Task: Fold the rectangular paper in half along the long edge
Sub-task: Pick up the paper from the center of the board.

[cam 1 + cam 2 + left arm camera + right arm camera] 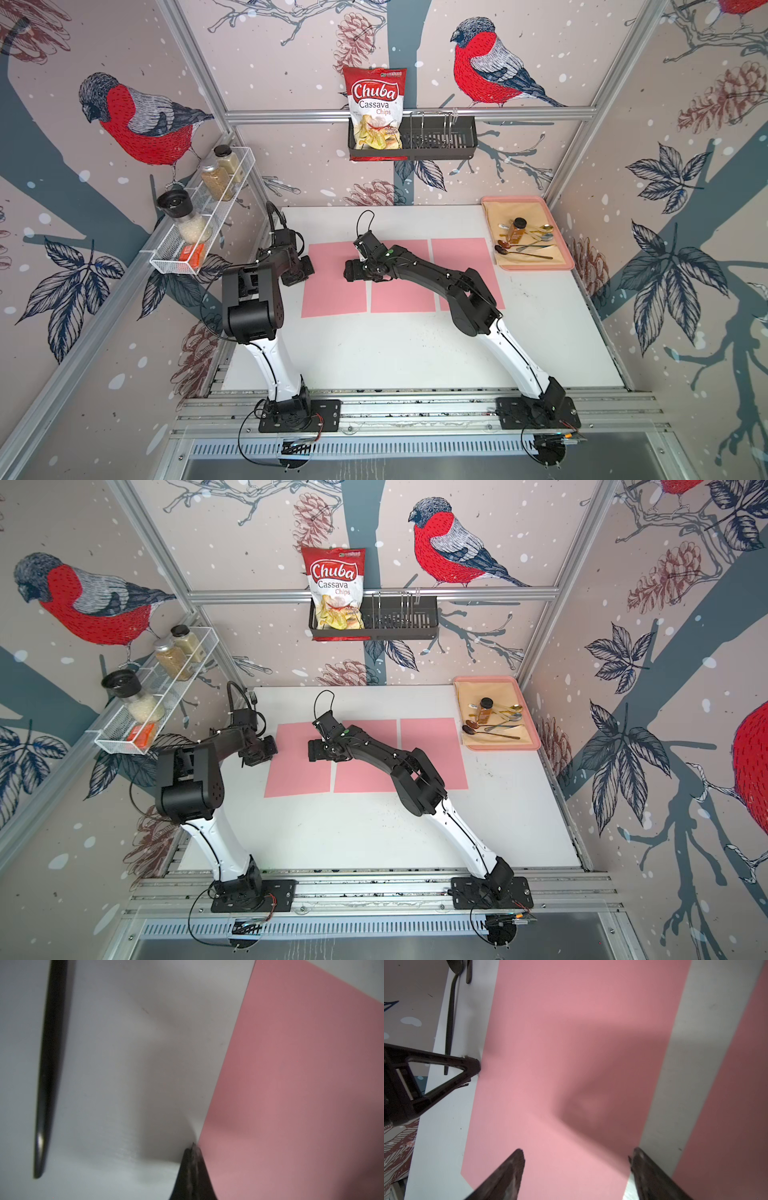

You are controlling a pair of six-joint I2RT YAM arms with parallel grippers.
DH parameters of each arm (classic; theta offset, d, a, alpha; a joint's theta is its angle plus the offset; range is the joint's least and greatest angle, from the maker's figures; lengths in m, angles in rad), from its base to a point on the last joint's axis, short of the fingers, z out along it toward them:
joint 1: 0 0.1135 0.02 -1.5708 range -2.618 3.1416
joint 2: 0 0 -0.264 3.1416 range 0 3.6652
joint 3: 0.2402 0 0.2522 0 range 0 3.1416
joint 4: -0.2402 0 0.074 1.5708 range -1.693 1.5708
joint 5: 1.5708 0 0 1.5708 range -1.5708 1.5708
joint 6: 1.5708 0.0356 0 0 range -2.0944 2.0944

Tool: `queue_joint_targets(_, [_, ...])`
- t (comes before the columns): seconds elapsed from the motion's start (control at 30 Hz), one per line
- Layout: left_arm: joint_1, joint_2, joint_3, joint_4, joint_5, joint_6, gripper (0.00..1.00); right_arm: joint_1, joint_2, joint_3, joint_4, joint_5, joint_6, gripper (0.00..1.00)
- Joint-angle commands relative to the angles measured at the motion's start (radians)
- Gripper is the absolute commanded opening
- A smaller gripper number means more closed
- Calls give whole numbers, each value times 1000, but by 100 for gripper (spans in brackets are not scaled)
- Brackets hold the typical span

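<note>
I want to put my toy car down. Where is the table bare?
Bare: the wide white table between the pink papers and the robot's bases, and the strip behind them beside the tray. Crowded: the papers, with the left gripper and right gripper there, and the tray.

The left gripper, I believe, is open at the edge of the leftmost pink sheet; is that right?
Not quite: the left gripper is shut at the edge of the leftmost pink sheet, as the left wrist view shows.
</note>
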Motion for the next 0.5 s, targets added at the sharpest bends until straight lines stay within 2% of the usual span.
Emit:
queue_joint_targets(0.0, [-14, 24, -7, -57, 20, 10, 0, -4, -4, -28, -22, -30, 4, 83])
queue_joint_targets(0.47, [-57, 36, -5, -69, -18, 15, 0, -28, -26, -105, 55, -102, 36, 85])
